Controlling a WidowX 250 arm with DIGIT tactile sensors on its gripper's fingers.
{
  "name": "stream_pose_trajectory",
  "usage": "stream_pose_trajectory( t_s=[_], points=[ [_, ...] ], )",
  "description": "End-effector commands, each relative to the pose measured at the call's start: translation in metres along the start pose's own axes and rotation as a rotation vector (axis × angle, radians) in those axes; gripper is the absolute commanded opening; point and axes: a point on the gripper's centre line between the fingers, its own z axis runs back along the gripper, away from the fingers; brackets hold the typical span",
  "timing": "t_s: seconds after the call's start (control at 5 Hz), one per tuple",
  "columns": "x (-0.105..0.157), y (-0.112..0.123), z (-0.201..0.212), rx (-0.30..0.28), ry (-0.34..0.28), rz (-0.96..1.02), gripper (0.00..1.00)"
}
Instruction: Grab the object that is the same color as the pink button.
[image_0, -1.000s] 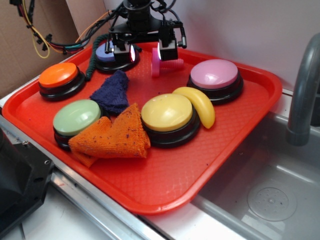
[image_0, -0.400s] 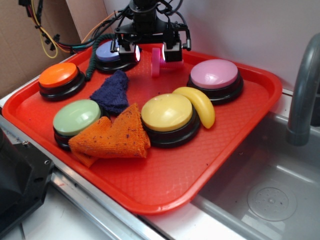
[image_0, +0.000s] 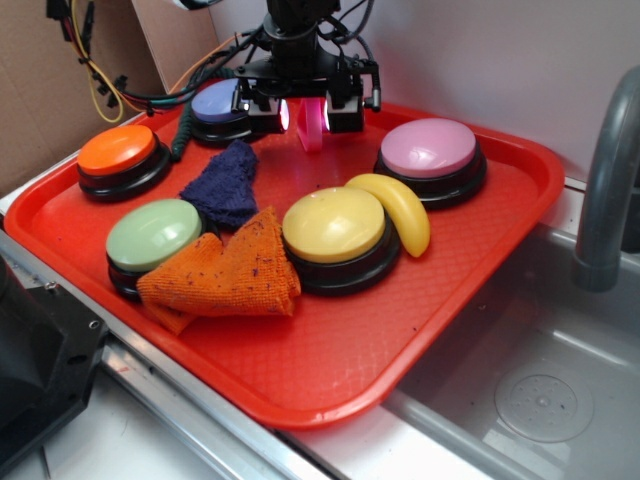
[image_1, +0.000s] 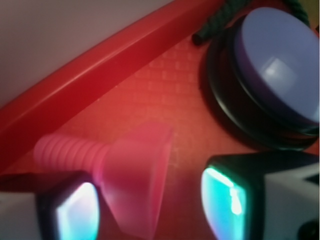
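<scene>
The object, a small pink toy bolt (image_0: 311, 127), lies on its side at the back of the red tray (image_0: 330, 400). Its flat head faces the purple-blue button and its ribbed shaft points right. My gripper (image_0: 307, 114) is low over it and open, with the head between the two fingers. In the wrist view the bolt (image_1: 132, 175) lies close to the left finger pad (image_1: 75, 212), while a gap of bare tray separates it from the right pad (image_1: 225, 200). The pink button (image_0: 430, 148) stands to the right of the gripper.
A purple-blue button (image_0: 218, 103) sits just left of the gripper. Orange (image_0: 118, 150), green (image_0: 152, 234) and yellow (image_0: 334, 225) buttons, a toy banana (image_0: 400, 208), a dark blue cloth (image_0: 226, 186) and an orange cloth (image_0: 232, 270) fill the tray. A sink (image_0: 530, 380) and faucet (image_0: 605, 190) lie to the right.
The gripper has come down and shifted slightly right, so its fingers now straddle the bolt's head. The finger gap looks somewhat narrower. The bolt has turned slightly.
</scene>
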Motion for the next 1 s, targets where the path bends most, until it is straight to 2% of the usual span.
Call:
stream_pose_trajectory(
  t_s=[0.0, 0.2, 0.4, 0.6, 0.8],
  points=[
    [0.009, 0.002, 0.009, -0.045, -0.042, -0.019, 0.0],
    [0.01, 0.002, 0.011, -0.042, -0.045, -0.018, 0.0],
    [0.011, 0.005, 0.03, -0.017, -0.065, -0.04, 0.0],
    [0.007, 0.022, 0.073, -0.034, -0.039, -0.085, 0.0],
    [-0.013, 0.043, 0.107, -0.063, 0.023, -0.152, 0.0]
  ],
)
